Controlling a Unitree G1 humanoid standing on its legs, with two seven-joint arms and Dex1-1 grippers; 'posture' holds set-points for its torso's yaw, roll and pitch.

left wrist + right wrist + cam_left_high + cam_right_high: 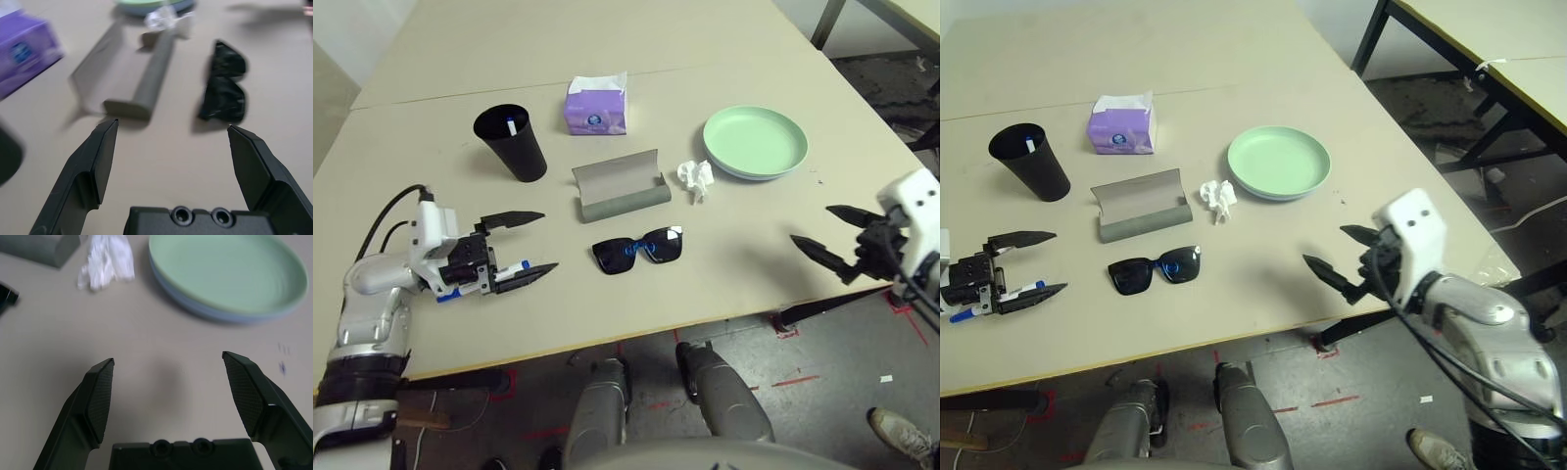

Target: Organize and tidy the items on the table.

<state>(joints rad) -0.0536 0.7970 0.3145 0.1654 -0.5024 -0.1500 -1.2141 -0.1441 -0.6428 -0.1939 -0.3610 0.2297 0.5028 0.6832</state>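
My left gripper (548, 241) hovers open over the table's (431, 69) near left part, nothing between its fingers (98, 161). A white marker with a blue cap (1023, 290) lies on the table right beside its nearer finger. Another white marker (512, 125) stands in the black cup (514, 147). The black sunglasses (638, 249) lie in front of the open grey glasses case (620, 186). A crumpled white tissue (696, 178) sits between the case and the green plate (755, 142), which is stacked on a light-blue plate (215, 313). My right gripper (811, 224) is open near the front right edge, pointing at the plates.
The purple tissue box (596, 106) stands behind the case near the table's seam. A dark-legged table (1449, 39) stands off to the right. A person's shoe (901, 436) is on the floor at the lower right.
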